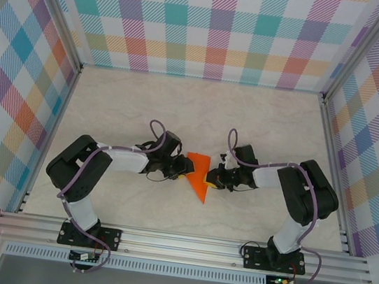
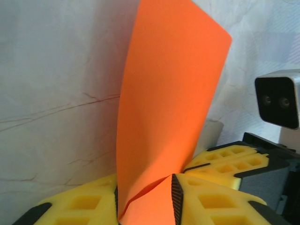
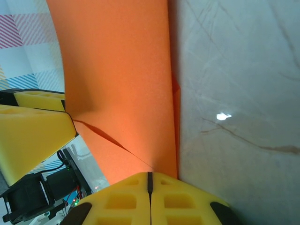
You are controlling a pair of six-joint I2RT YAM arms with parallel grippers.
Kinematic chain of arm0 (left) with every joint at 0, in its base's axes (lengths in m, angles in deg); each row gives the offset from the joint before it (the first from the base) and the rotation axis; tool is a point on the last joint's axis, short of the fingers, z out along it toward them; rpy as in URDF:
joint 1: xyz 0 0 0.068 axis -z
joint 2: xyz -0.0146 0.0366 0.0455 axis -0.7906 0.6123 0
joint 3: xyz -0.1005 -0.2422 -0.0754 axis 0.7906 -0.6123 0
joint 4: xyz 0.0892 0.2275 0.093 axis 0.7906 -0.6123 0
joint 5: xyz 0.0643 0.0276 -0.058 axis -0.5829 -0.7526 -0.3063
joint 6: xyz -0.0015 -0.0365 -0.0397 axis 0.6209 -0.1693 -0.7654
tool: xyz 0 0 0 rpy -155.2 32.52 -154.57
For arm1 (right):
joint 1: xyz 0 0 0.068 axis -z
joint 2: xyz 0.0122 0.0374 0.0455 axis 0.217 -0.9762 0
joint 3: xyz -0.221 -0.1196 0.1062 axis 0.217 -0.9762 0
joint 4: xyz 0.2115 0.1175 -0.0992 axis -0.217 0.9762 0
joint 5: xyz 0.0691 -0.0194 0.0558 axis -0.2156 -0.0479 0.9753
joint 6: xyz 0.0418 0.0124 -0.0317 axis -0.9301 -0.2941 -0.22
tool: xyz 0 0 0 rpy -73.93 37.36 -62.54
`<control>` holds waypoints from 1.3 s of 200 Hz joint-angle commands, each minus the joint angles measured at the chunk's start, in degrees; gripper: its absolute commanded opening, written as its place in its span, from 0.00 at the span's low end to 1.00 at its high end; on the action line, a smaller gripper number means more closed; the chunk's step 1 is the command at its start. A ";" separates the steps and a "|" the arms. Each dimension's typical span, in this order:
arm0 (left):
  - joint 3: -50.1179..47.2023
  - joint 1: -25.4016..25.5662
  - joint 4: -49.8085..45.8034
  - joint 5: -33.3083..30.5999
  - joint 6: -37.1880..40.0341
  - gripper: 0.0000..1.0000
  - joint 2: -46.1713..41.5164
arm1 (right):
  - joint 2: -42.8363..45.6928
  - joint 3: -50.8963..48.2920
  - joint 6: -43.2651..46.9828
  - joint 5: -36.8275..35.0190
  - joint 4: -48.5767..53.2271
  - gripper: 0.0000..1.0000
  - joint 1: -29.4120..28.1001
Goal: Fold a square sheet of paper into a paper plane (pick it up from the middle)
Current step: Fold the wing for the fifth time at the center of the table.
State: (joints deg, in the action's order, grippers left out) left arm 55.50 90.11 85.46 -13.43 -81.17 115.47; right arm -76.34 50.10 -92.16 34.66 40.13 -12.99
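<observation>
Down at my left gripper (image 2: 144, 182), the yellow fingers (image 2: 79, 206) stand partly spread, and the orange sheet of paper (image 2: 168, 93) runs up between them. It lies against both inner pads, but with that gap I can't call it a pinch. A diagonal crease crosses the sheet right between my fingertips.

Over on my right gripper (image 3: 150, 177), the two fingers are pressed flat together, with just a thin seam between them. The paper's folded edge comes straight down into that seam, so it's nipped there. A second layer peeks out along the sheet's right edge.

Just past my left fingers, the right gripper's yellow tips sit against the sheet's side, with the right wrist camera (image 2: 279, 98) above them.

From overhead, both arms reach inward and meet near the middle of the table (image 1: 146, 100). The paper sits between the two grippers as a narrow orange wedge, pointed end toward the bases.

Beyond that is pale marbled tabletop, then the checked walls (image 1: 206, 24) at the back and sides.
</observation>
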 commanded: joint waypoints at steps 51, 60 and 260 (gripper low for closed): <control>1.85 0.78 1.27 1.39 0.50 0.10 -0.12 | 0.68 -0.81 -0.50 -2.25 2.16 0.17 1.28; 1.99 0.80 1.19 1.15 0.48 0.07 -0.18 | 1.48 -0.64 -0.19 -2.66 2.73 0.19 1.35; 3.93 0.89 0.13 0.11 -2.73 0.01 -0.21 | 29.18 -9.70 33.08 -54.93 4.23 0.47 -30.46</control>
State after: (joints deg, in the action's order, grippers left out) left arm 57.75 90.42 86.18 -13.57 -83.61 115.23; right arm -45.10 40.97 -65.89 -8.88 48.78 -40.24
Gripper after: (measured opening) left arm 0.046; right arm 0.475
